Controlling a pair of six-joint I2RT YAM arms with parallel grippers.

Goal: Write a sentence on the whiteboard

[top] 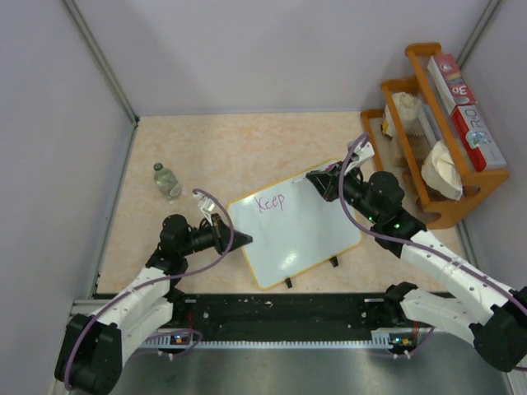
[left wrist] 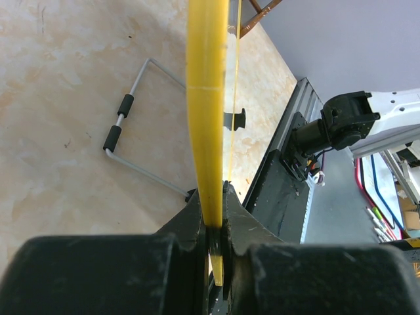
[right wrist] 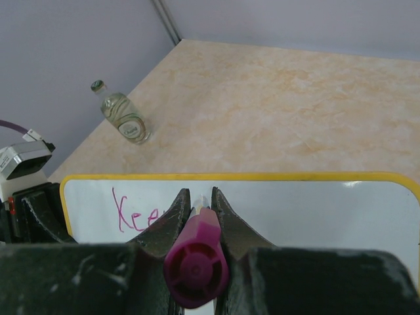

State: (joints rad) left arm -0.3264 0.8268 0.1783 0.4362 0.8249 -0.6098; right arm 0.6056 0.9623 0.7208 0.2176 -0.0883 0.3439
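Whiteboard (top: 300, 230) sits skewed on the tabletop (top: 247, 140), and the sentence (top: 270, 202) is just a pink "Keep" near its top edge. Left gripper (top: 244, 239) clamps its left edge, right gripper (top: 314, 175) is over its top edge. Bottle (top: 167, 181) off to its left, wooden rack (top: 436, 123) off to its right.

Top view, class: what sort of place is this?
Probably a robot test cell: grey walls enclose the table, left arm and right arm are bolted at its edge, near a whiteboard.
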